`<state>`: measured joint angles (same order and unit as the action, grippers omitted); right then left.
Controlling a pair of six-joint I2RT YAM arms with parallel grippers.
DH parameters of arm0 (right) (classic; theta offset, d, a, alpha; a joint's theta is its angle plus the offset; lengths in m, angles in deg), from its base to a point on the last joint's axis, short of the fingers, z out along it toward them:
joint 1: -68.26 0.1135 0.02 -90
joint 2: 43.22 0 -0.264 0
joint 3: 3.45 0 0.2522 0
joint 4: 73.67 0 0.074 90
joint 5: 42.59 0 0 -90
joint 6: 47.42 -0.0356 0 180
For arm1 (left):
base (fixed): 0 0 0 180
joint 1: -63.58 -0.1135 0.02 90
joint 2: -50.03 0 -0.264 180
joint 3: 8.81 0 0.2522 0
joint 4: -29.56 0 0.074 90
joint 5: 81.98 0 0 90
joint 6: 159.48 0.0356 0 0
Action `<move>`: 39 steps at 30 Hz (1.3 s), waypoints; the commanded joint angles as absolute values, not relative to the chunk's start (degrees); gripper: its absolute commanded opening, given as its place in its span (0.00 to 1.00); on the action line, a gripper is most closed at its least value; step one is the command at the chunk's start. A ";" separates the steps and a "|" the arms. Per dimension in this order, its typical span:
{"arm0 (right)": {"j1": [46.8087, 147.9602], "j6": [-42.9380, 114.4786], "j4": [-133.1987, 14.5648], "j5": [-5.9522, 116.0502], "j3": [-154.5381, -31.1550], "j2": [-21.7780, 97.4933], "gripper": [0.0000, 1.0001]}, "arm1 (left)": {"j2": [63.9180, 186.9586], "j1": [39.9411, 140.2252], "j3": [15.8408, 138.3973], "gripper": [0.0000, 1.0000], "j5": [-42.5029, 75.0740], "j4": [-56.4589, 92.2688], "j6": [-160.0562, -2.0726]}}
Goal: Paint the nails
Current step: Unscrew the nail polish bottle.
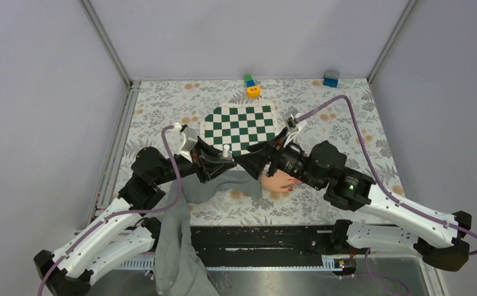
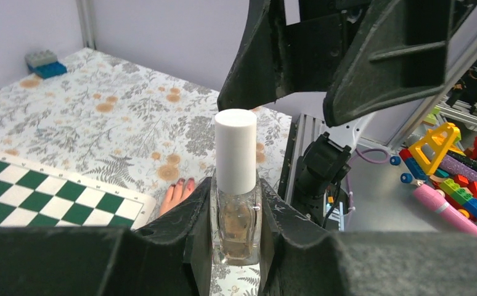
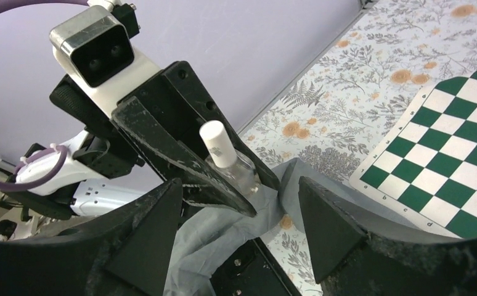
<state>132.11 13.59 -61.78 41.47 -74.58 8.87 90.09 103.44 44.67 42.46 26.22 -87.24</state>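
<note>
Left gripper (image 2: pixel 236 192) has its fingers clamped on the body of the nail polish bottle (image 2: pixel 236 231), upright, white cap (image 2: pixel 235 151) sticking clear above them. Right gripper (image 3: pixel 239 188) fingers are spread wide, lined up on the cap but just short of it, nothing held. The nails (image 2: pixel 183 182) are dark red and glossy, on the pale hand (image 2: pixel 174 197) lying flat on the bench (image 1: pixel 347 129) just beside the chessboard (image 1: pixel 239 126), with the grey sleeve (image 1: pixel 224 185) trailing back toward the arm bases. Handling call: the bottle is small, light, rigid glass, so slick and breakable. Body grip looks right, don't over-squeeze. The cap is a smooth plastic cylinder: take it on the sides at mid-height, square on, or it'll slip during the twist. Expect the brush to hang from the cap, thin and floppy. The nails are tiny targets and the hand probably gives a little, so light contact only.
</note>
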 commanded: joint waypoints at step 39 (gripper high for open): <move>137.69 13.86 -55.26 27.24 -89.54 24.52 0.46 | 93.36 103.51 45.85 0.00 39.93 26.27 -86.89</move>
<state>136.90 12.96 -55.03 29.63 -86.82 24.04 93.32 103.44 44.67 39.53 23.16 -87.24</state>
